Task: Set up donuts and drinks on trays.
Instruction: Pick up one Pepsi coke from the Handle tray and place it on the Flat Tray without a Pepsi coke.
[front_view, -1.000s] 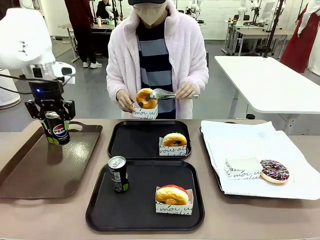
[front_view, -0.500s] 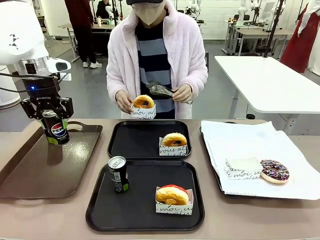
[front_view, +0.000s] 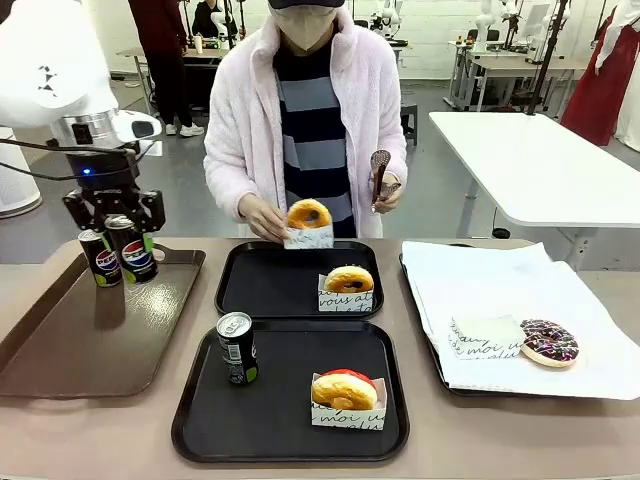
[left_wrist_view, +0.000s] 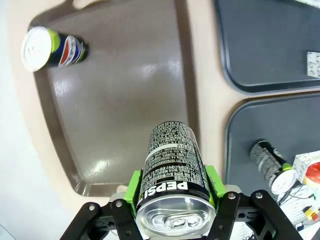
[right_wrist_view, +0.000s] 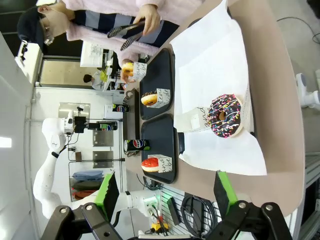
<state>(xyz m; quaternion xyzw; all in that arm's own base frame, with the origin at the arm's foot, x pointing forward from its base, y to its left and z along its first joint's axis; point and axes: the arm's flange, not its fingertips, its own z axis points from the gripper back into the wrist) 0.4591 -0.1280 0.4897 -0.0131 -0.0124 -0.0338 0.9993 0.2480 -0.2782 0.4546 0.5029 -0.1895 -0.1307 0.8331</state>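
front view: the left gripper (front_view: 135, 250), clamped on a can (front_view: 137, 258), has swung right from the frame's left edge, uncovering a 2nd can (front_view: 98, 257) standing on the brown tray (front_view: 60, 340). it is likely bound for the far black tray (front_view: 270, 285), which lacks a drink. the person's hand (front_view: 262, 215) has lowered a donut (front_view: 309, 214) toward that tray. the holders (front_view: 345, 298) read "vous" and "moi".
left wrist view: "pepsi" is legible on the gripped can.
right wrist view: the right gripper (right_wrist_view: 166, 197) is spread wide and empty.
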